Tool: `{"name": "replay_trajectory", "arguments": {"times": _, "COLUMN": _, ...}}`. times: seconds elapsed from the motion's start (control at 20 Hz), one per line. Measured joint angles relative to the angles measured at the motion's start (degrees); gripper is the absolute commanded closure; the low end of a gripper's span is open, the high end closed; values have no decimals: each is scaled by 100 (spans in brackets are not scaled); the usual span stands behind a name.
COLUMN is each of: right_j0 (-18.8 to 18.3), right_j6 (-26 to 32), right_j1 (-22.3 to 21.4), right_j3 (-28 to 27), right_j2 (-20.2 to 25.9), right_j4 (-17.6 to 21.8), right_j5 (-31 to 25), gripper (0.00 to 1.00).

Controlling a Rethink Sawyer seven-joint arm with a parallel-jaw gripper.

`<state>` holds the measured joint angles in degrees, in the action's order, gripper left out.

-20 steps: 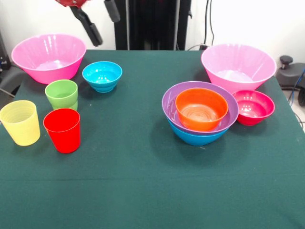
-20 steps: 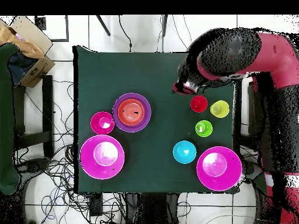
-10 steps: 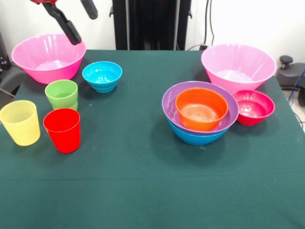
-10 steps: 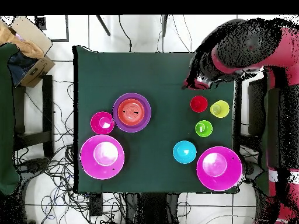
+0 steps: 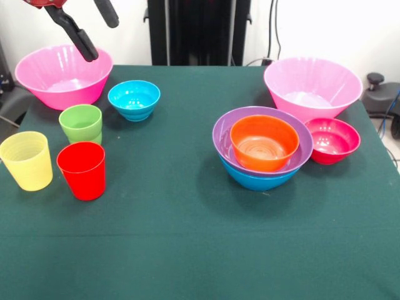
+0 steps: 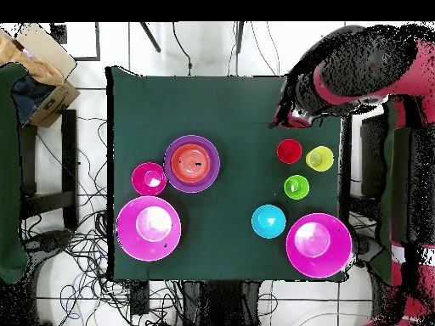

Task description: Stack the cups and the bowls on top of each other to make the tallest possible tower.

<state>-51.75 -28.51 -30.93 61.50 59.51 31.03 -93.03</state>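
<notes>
Green cloth (image 5: 187,250) covered the table, and on it the tower (image 5: 262,150) stood three bowls deep: blue lowest, purple in it, orange innermost. Just beside it sat the crimson bowl (image 5: 332,140), touching or nearly touching a big pink bowl (image 5: 312,87) behind. Well apart across the cloth were the cyan bowl (image 5: 134,99), the other pink bowl (image 5: 64,75) and the three cups: green (image 5: 81,124), red (image 5: 82,170), yellow (image 5: 26,160), close together. All looked like light, stiff, glossy plastic, likely slippery, so a pinch over a rim wall seemed the best hold. High above the bare cloth hung the gripper (image 5: 94,28), its fingers spread and holding nothing; overhead it showed past the red cup (image 6: 289,151), near the table's edge
</notes>
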Motion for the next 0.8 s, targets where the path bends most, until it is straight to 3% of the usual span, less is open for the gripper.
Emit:
{"name": "replay_trajectory", "arguments": {"times": 0.4, "right_j0": 44, "right_j6": 0, "right_j1": -24, "right_j3": -74, "right_j2": -31, "right_j4": 121, "right_j5": -1, "gripper": 0}}
{"name": "replay_trajectory", "arguments": {"times": 0.8, "right_j0": -27, "right_j6": 0, "right_j1": -191, "right_j3": -73, "right_j2": -222, "right_j4": 503, "right_j5": 0, "gripper": 0}}
